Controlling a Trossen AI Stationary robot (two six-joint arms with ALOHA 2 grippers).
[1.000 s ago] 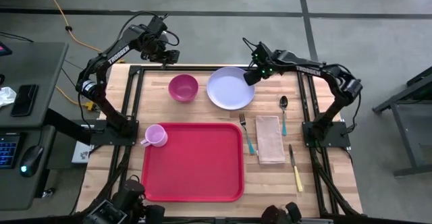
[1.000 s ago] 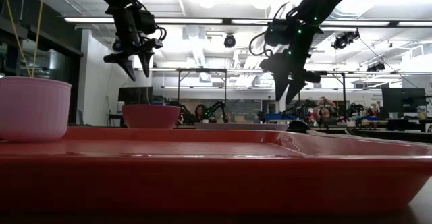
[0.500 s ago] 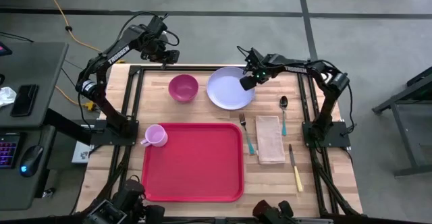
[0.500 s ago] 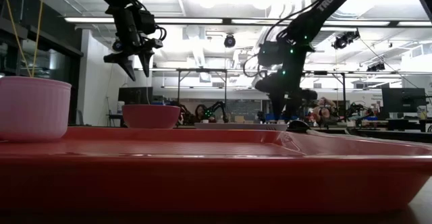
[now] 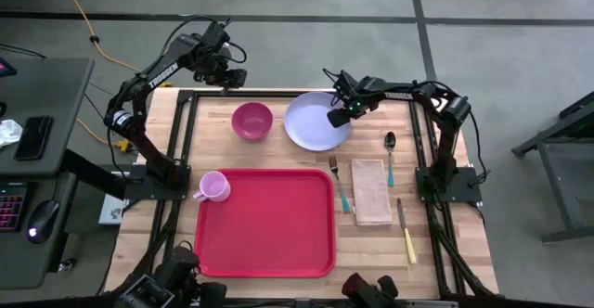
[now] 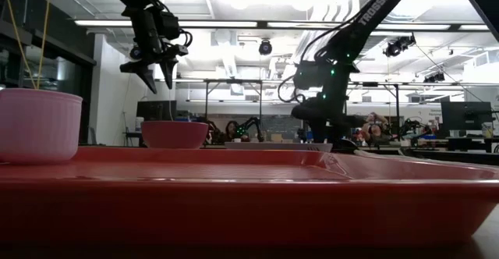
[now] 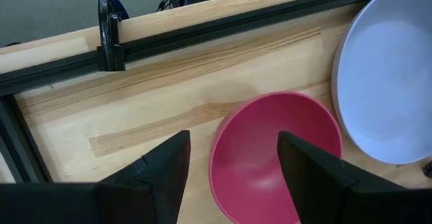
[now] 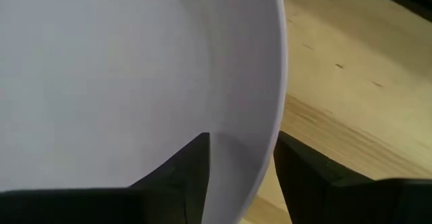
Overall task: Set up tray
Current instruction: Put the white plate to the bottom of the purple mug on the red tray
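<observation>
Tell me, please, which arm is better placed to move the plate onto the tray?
The right. Its claw is open astride the plate rim, one finger inside. The left claw hangs open above the pink bowl, away from the plate.

The high camera looks straight down on my whole worktop (image 5: 371,252) and both my arms, from well above. The low camera sits at worktop height, close against the near rim of the tray (image 6: 249,204), and faces level across it into the room behind. My left wrist camera looks forward past my left hand (image 7: 233,177) onto the pink bowl (image 7: 270,153) and part of the plate (image 7: 385,75). My right wrist camera sits very near that same plate (image 8: 121,69), its edge between my right hand's (image 8: 243,177) fingers. Bowl and plate appear in the high view too.
</observation>
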